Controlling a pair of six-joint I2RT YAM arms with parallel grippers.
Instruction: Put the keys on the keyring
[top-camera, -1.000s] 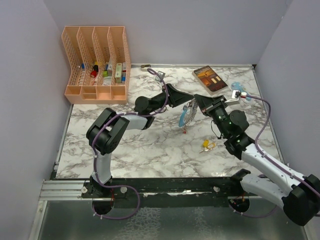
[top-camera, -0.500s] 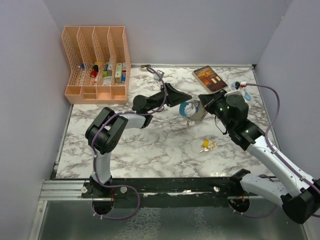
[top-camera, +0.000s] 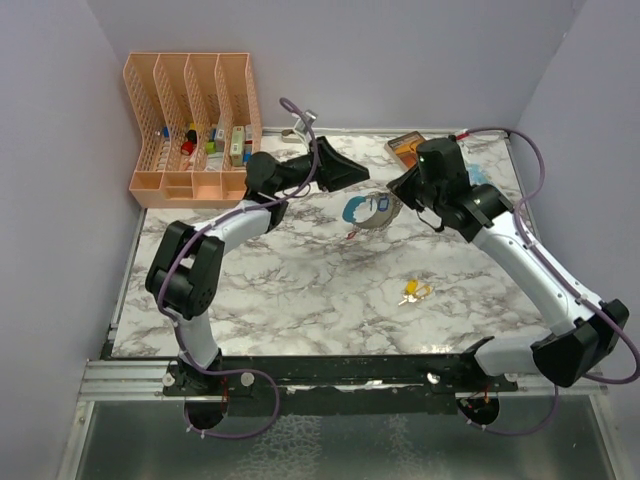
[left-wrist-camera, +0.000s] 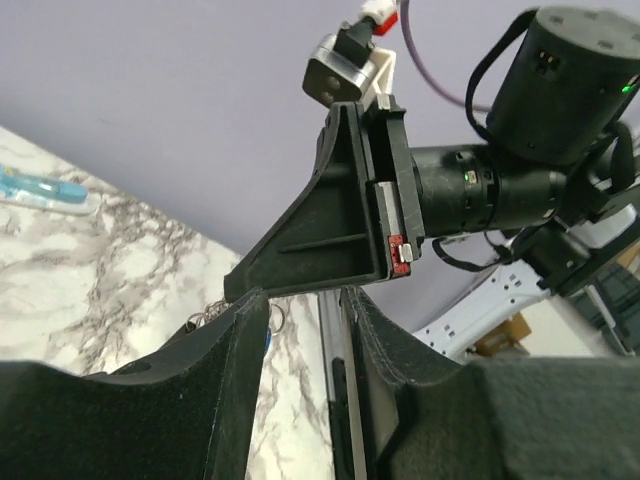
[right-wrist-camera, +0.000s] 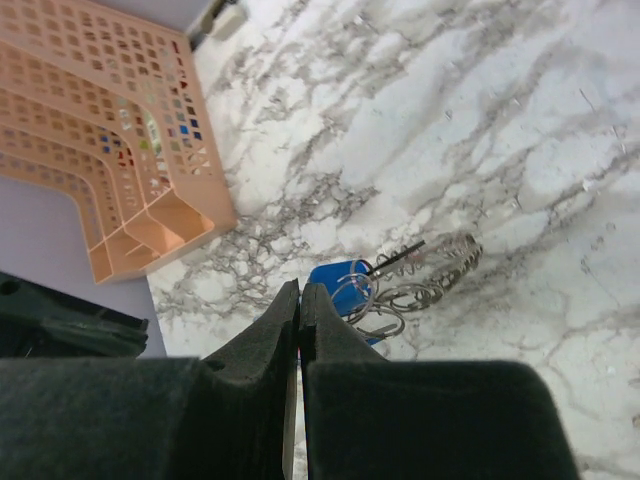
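The keyring (top-camera: 366, 211) hung above the marble table (top-camera: 300, 280), towards the back, in the gap between the two arms. The right arm held it. From overhead, its long axis ran roughly side to side, with the light-blue curved piece at the end facing the left arm and the fanned grey metal pieces at the end facing the right arm.

The left gripper (top-camera: 358, 176) hung just behind the bunch. Its fingers stood a narrow way apart, and its own camera showed part of the keyring and the table between them. The right gripper (top-camera: 398, 190) pointed in from the opposite side with its fingers shut on the keyring. In its wrist view, the blue piece and thin wire loops sat just past the fingertips (right-wrist-camera: 285, 300).

The right arm had its tip at the grey end of the bunch. The height of either hand above the table was hard to judge.

A small cluster with a yellow tag, probably the loose keys (top-camera: 412, 292), rested well apart from the ring, nearer the front of the table on the right arm's side. To fetch it, that arm would probably have to swing back towards its own base.
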